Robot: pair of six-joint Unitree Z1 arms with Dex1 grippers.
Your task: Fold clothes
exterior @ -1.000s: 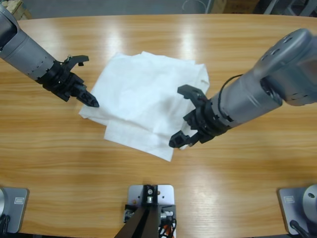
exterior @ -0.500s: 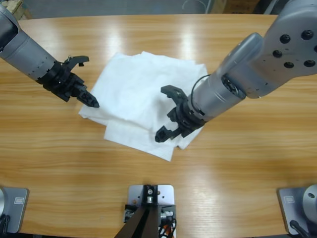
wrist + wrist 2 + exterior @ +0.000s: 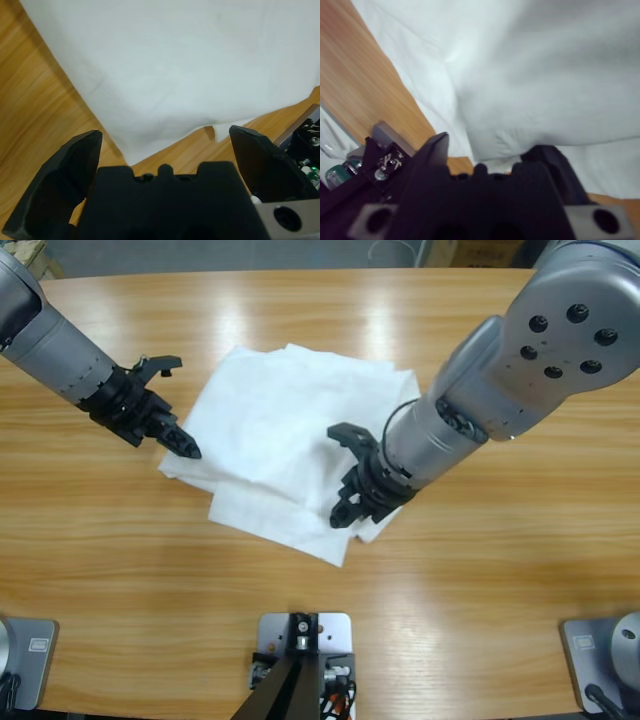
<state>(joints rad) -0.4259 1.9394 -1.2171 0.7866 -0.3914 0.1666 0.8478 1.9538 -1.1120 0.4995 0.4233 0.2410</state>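
Note:
The clothes are one white T-shirt (image 3: 290, 430) lying crumpled in loose layers on the wooden table (image 3: 480, 570). My left gripper (image 3: 182, 405) stands open at the shirt's left edge, with its lower jaw tip touching or just above the cloth. In the left wrist view the left gripper (image 3: 165, 135) shows wide jaws framing a corner of the T-shirt (image 3: 190, 65), with nothing between them. My right gripper (image 3: 337, 476) is open low over the shirt's lower right part. A fold of the T-shirt (image 3: 545, 75) lies beneath the right gripper (image 3: 491, 142).
Bare wood surrounds the shirt on all sides. The table's far edge runs along the top of the high view. The right arm's large silver elbow (image 3: 560, 320) hangs over the table's right half.
The right arm has swung left, carrying its gripper from the shirt's lower right edge onto the cloth. The left arm has stayed where it was.

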